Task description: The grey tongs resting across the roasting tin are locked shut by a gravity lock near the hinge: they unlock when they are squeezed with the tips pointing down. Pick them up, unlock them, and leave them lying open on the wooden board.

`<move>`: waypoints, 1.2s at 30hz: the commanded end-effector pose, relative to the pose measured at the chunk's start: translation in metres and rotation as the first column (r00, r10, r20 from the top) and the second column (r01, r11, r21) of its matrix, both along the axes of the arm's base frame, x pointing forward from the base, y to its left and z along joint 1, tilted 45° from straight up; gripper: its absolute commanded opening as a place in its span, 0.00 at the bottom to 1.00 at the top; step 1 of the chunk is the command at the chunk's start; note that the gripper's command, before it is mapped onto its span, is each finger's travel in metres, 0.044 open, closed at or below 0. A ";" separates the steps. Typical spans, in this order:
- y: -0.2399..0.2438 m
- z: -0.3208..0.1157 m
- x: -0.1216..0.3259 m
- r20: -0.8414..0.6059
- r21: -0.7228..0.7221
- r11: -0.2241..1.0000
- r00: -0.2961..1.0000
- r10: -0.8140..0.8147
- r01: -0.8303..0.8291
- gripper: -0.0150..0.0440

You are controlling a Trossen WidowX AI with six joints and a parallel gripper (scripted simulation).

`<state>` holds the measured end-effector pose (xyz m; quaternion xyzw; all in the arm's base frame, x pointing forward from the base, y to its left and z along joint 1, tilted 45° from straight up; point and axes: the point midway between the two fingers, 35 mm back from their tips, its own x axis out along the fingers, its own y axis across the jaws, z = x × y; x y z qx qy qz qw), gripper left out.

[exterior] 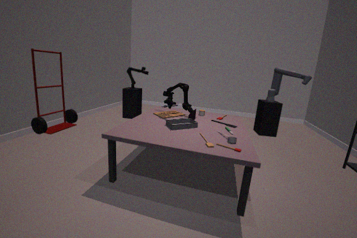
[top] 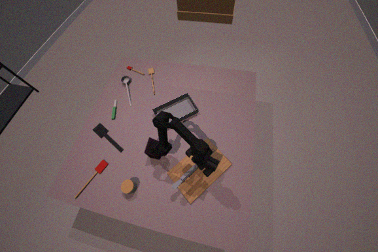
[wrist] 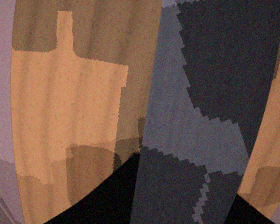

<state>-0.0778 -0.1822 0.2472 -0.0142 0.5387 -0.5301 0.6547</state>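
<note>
The grey tongs [top: 188,173] [wrist: 183,130] are held above the wooden board [top: 193,194] [exterior: 160,115] [wrist: 66,112]. My gripper [top: 197,166] [exterior: 169,106] is shut on them, with its black fingers at the lower edge of the wrist view. In the top view one end of the tongs reaches out past the board's lower left edge. In the exterior view they look roughly level, not tips down. The arm hides their other end in the top view. I cannot tell whether the lock is released. The roasting tin [top: 193,103] [exterior: 183,126] has no tongs across it.
A round tan-topped pot [top: 127,186] [exterior: 201,112] stands left of the board in the top view. A red spatula [top: 101,166], black spatula [top: 101,130], green-handled knife [top: 114,112], ladle [top: 126,80] and two small utensils lie farther off on the pink table [top: 229,99].
</note>
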 end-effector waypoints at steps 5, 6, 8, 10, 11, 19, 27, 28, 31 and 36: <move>-0.002 -0.006 -0.016 0.021 -0.002 1.000 0.999 -0.026 0.026 0.00; -0.002 -0.007 -0.017 0.022 -0.003 1.000 0.999 -0.027 0.028 0.00; -0.002 -0.007 -0.018 0.023 -0.003 1.000 0.999 -0.028 0.028 0.00; -0.002 -0.007 -0.018 0.023 -0.003 1.000 0.999 -0.028 0.028 0.00; -0.002 -0.007 -0.018 0.023 -0.003 1.000 0.999 -0.028 0.028 0.00; -0.008 -0.013 -0.020 0.023 -0.003 1.000 0.999 -0.028 0.028 0.00; -0.017 -0.022 -0.022 0.024 -0.003 1.000 0.999 -0.028 0.028 0.00; -0.018 -0.023 -0.022 0.024 -0.003 1.000 0.999 -0.028 0.028 0.00; -0.022 -0.026 -0.022 0.024 -0.004 1.000 0.999 -0.028 0.028 0.00; -0.026 -0.030 -0.023 0.024 -0.004 1.000 0.999 -0.028 0.028 0.00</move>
